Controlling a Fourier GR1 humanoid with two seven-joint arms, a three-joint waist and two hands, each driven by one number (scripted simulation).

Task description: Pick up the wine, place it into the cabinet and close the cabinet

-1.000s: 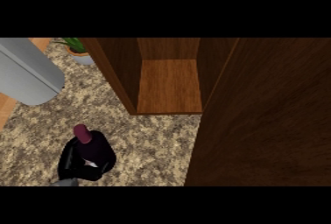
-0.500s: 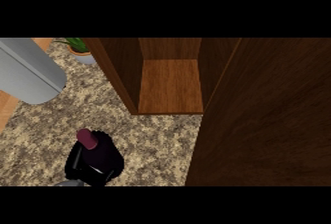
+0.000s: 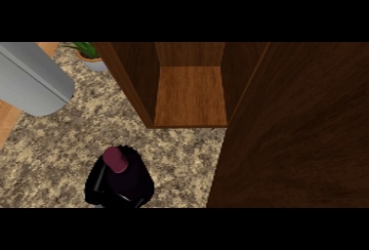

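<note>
We see one black hand [image 3: 119,185] at the lower edge of the head view, left of centre, its fingers curled round a dark wine bottle with a maroon cap [image 3: 115,159]. We cannot tell from this view alone whether it is the left or the right hand. The bottle's cap points up toward us, and the hand hides most of the bottle's body. Whether the bottle's base touches the surface we cannot tell.

Below and around the hand lies the speckled beige-and-brown stone bench [image 3: 57,146]. Beyond the hand and to its right stands an open brown wooden cabinet [image 3: 140,78]; we look into its compartment, whose lighter wooden floor panel [image 3: 191,95] is bare. The bottle is outside the cabinet, near its front edge. Immediately to the right of the hand, a broad dark-brown wooden door panel [image 3: 296,136] fills the right side of the view.

Beyond the hand to its left we see a large grey rounded cylindrical body [image 3: 32,80], and farther off, beside the cabinet's left wall, a small green plant in a pale pot [image 3: 90,56].
</note>
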